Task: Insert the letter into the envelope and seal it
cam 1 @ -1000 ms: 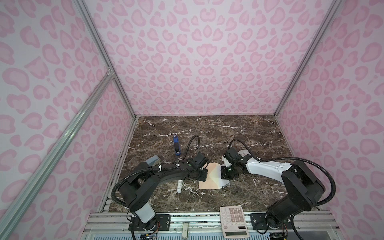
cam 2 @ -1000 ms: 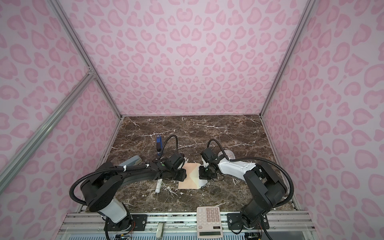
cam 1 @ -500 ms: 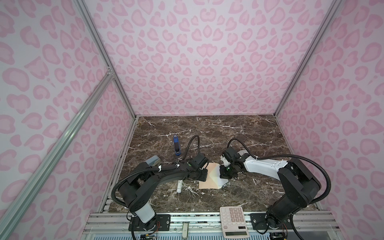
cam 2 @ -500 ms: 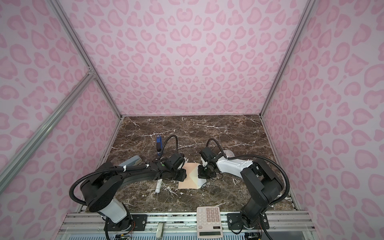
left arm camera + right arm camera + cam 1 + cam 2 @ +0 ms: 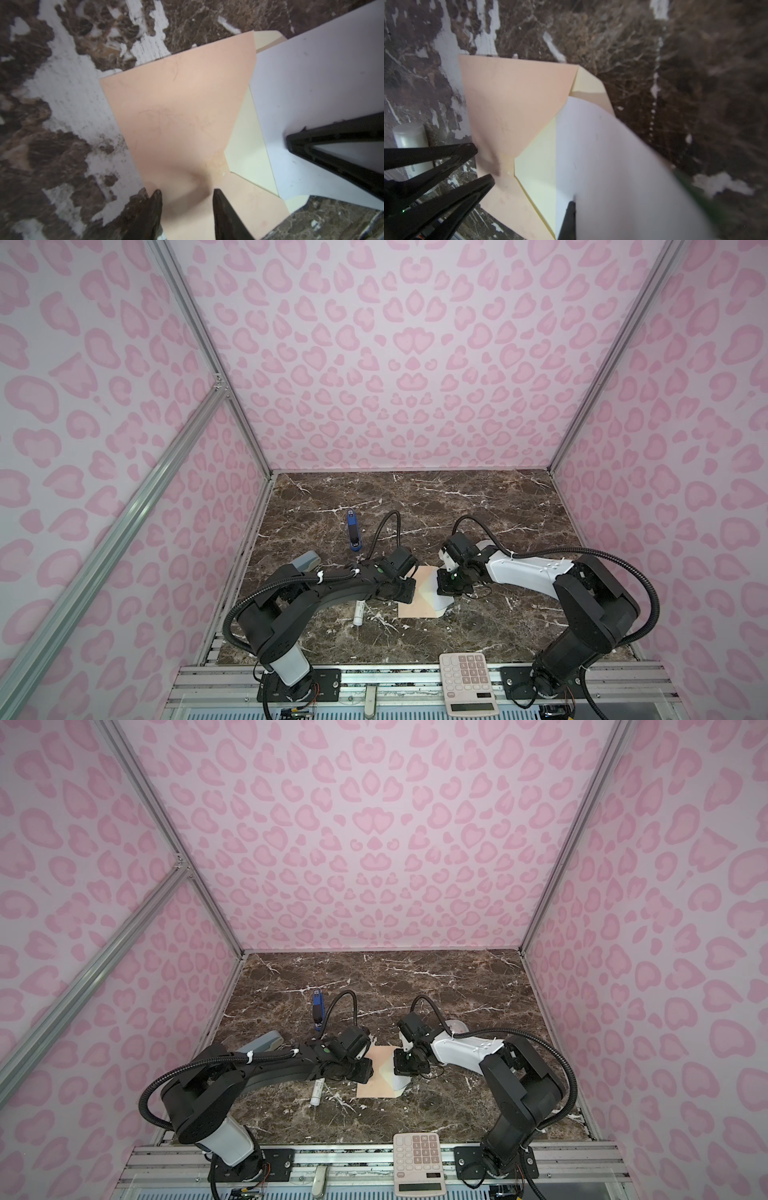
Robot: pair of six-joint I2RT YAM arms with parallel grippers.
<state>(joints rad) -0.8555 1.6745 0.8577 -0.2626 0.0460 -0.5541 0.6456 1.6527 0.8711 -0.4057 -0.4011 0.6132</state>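
The peach envelope (image 5: pixel 417 600) (image 5: pixel 374 1080) lies flat on the marble floor with its flap open, and the cream inside (image 5: pixel 247 145) faces my right arm. My left gripper (image 5: pixel 409 590) (image 5: pixel 187 197) is open, with both fingertips resting on the envelope's left edge. My right gripper (image 5: pixel 446 589) (image 5: pixel 575 207) is shut on the letter (image 5: pixel 612 166) (image 5: pixel 311 83). The letter is a white sheet with a green edge, and its free end lies over the envelope's mouth. The sheet hides one finger of that gripper in the right wrist view.
A blue stapler (image 5: pixel 353 531) lies behind the left arm. Next to the envelope's left side lies a white tube (image 5: pixel 358 612) (image 5: pixel 409 137). A grey object (image 5: pixel 305 562) sits by the left wall. A white calculator (image 5: pixel 467 682) rests on the front rail.
My right gripper, with the letter in it, has edged slightly left towards the envelope. The left arm has not moved.
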